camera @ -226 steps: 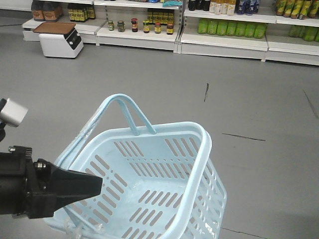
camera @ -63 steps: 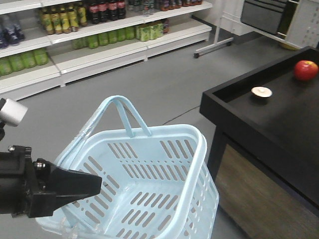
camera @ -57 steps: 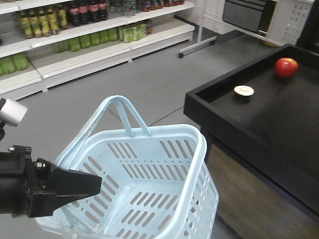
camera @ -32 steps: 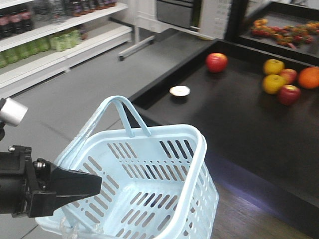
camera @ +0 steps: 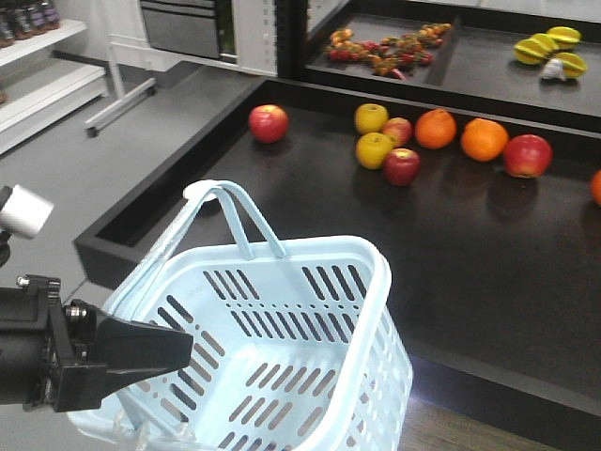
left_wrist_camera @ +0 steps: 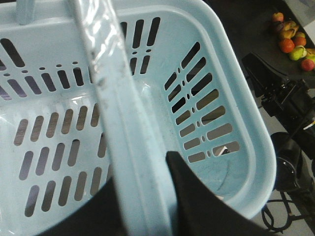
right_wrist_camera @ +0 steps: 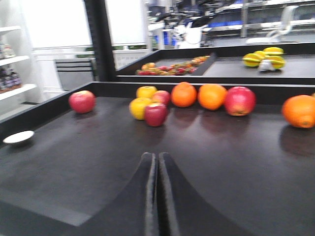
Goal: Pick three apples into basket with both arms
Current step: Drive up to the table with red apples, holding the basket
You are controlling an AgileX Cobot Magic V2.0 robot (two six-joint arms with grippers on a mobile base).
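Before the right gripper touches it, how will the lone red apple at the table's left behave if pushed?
The lone apple is round and sits free on the flat, glossy table, so a nudge would probably roll it. Its skin looks smooth, so the shut right gripper may slip off unless it opens wide.

The pale blue slotted plastic basket (camera: 376,282) hangs tilted, one loop handle clamped in the black left gripper (left_wrist_camera: 142,191). Four red round apples rest on the black counter (camera: 526,272): the left apple (camera: 269,123) alone, the middle two apples beside yellow fruit (camera: 375,150), the right apple (camera: 527,156) beside an orange (camera: 484,139).
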